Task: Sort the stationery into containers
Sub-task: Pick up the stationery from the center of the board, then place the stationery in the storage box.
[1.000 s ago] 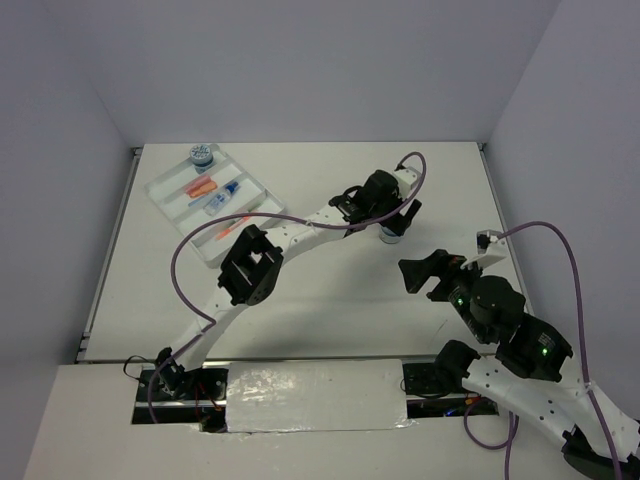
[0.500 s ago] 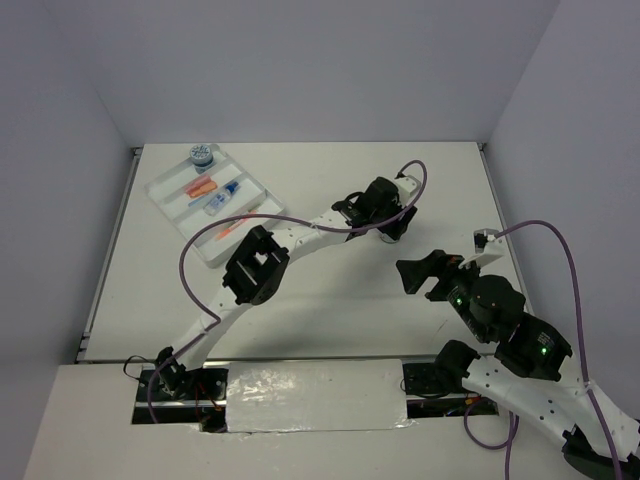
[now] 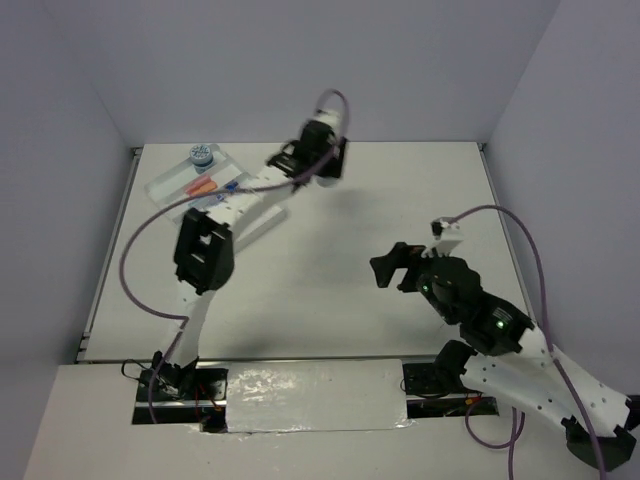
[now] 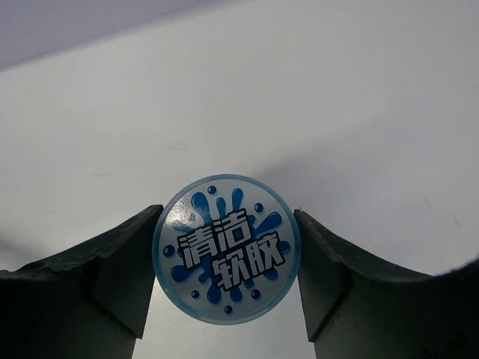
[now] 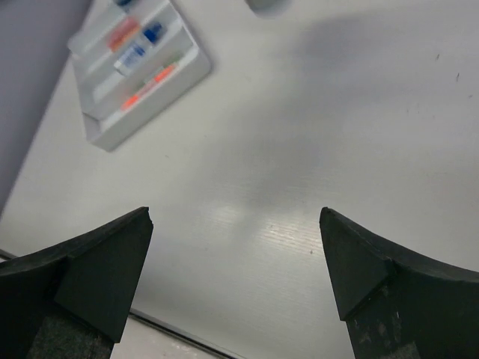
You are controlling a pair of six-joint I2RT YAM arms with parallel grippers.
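White worktop: left tool clamped on round blue-white patterned pot — apparently last loose item; right tool spread, empty; remainder already in white four-compartment plastic tray.

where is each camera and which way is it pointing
Top external: above and behind the bases, looking down on the table; both arms show, left end effector far, right end effector nearer.
Left wrist: looks down past its own fingers clamped on a round blue-white pot.
Right wrist: looks down over the table past its own open fingers, white tray at upper left.
Shared: top external and right wrist both show that tray.
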